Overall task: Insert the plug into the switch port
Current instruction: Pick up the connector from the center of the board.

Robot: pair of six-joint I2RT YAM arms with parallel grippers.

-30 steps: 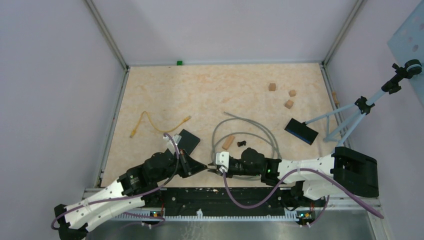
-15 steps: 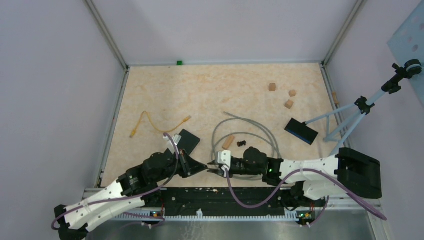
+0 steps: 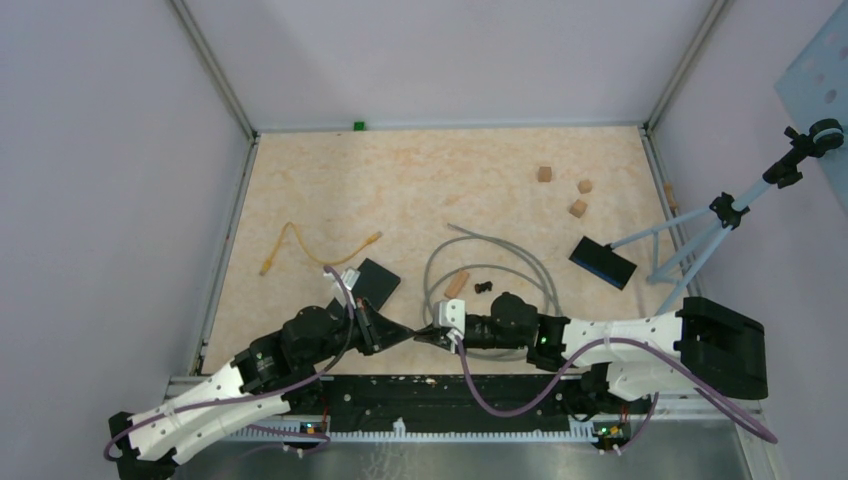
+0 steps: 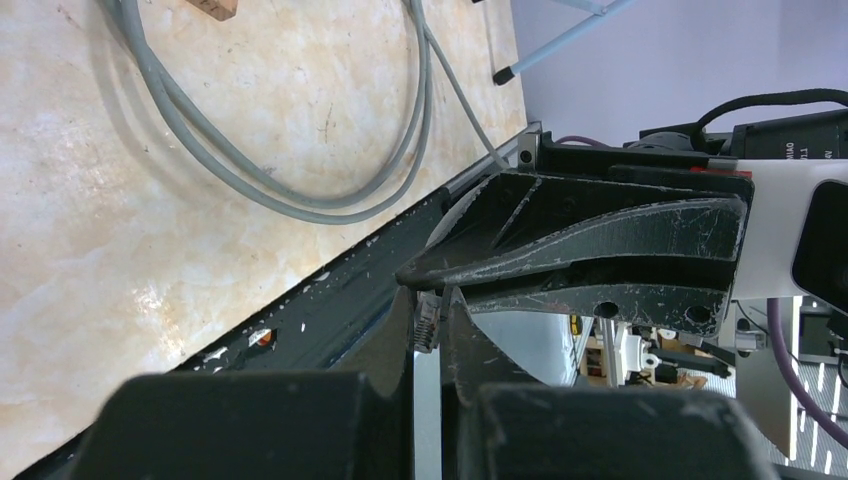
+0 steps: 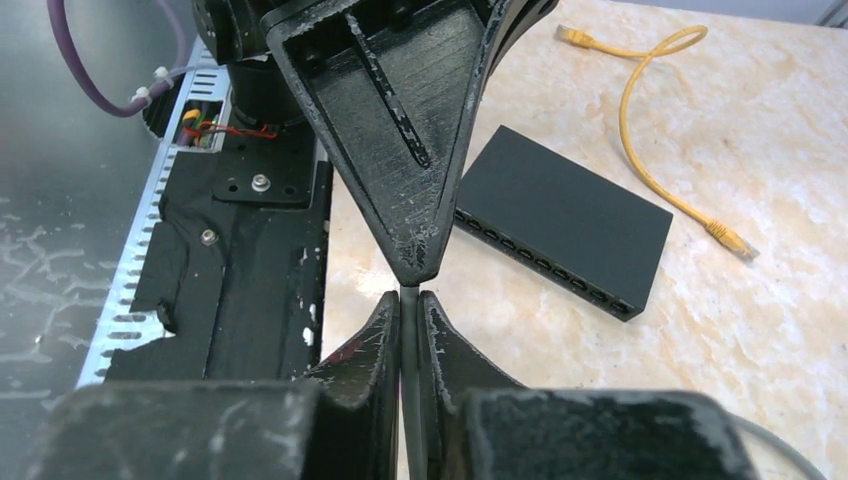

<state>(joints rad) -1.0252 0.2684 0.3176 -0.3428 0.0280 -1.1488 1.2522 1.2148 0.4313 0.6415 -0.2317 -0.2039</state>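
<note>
Ribbed plug — smooth grey cable

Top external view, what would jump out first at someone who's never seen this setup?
The two black claws meet tip to tip at the near edge of the beige marbled table. The left claw pinches a small clear plug, and the right claw grips a thin grey cable. Just beyond the left arm lies the flat black switch box, its row of ports showing in the right wrist view.

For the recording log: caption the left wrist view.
Left gripper pinches the small clear plastic plug, tips meeting the right gripper; looped grey cable lies on the beige table.
</note>
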